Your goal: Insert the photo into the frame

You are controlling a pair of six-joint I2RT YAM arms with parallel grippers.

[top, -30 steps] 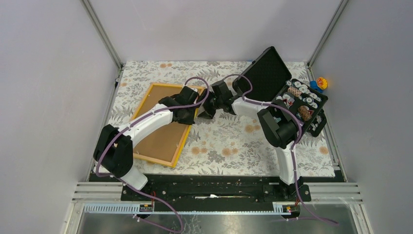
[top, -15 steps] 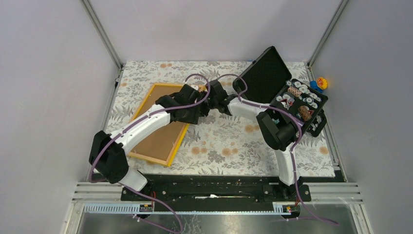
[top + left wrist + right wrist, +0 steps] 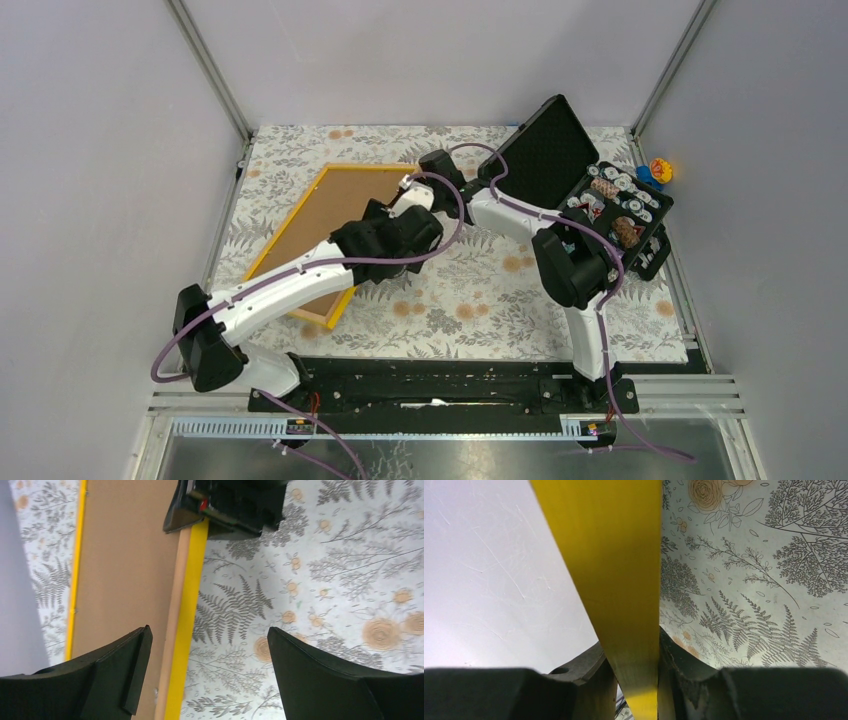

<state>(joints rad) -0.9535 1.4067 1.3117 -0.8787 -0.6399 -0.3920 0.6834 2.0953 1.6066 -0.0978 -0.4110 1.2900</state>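
Over on the right, at the back of the table, a black case (image 3: 545,150) stands open with its lid tipped up. Its tray is packed with small round pieces (image 3: 622,205), some white, some brownish; from here I cannot tell what they are.

The frame (image 3: 288,221) lies on the left half of the flowered tablecloth (image 3: 480,290), set at a slant, with a plain brown backing board (image 3: 335,210) filling it. The right gripper (image 3: 436,166) reaches across to the frame's far right corner. Its wrist view shows the two fingers (image 3: 589,672) pressed against either side of the yellow bar (image 3: 609,570), so it is clenched on the frame. The left gripper (image 3: 418,193) hangs just in front of it over the same long edge. Its jaws are spread wide and released, one finger (image 3: 115,675) over the board and the other over the cloth, with the yellow edge (image 3: 192,605) running between them toward the right gripper (image 3: 227,510).

A second ago it was the other way round. The left gripper was closed at that far corner, and the right gripper waited with parted jaws beside the edge, further toward the near side. Since then the frame has swung. Its near end has drawn in to the left and its far end has slid a little farther back. The left arm's elbow has dropped lower and further left. The case has not moved.
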